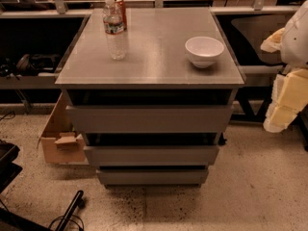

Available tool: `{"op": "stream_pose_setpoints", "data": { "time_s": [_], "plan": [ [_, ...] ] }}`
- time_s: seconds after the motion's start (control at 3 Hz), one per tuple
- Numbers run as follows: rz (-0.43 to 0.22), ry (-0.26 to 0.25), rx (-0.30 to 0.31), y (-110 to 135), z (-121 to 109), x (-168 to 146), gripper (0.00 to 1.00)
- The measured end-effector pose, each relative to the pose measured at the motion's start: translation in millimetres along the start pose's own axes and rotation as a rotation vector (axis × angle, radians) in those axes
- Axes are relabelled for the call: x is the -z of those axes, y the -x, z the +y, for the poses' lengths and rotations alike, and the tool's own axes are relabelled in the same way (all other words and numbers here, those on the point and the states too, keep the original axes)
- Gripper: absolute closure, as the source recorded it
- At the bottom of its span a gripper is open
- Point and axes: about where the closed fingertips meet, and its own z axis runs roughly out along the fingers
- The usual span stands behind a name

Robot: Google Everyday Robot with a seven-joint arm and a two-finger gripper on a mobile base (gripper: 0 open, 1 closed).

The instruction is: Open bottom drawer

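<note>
Three drawer fronts, one bowl (pixel 204 50), one bottle (pixel 115 30); bottom drawer (pixel 152 176) low centre.
My gripper (pixel 288 97) at right edge; I cannot tell its grip.

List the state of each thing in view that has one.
bottom drawer: shut.
middle drawer: shut.
top drawer: shut.
water bottle: upright, capped.
can: upright, behind the bottle.
bowl: upright, looks empty.
end effector: at the right edge, beside the cabinet, clear of the drawers.
</note>
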Motion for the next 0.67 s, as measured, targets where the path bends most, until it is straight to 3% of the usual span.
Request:
{"op": "stream_pose_setpoints", "data": {
  "time_s": [0.33, 0.67],
  "plan": [
    [0.008, -0.006, -0.001, 1.5, 2.1, -2.6, 0.0],
    [-0.013, -0.017, -0.026, 8.2, 22.0, -22.1, 0.0]
  ]
}}
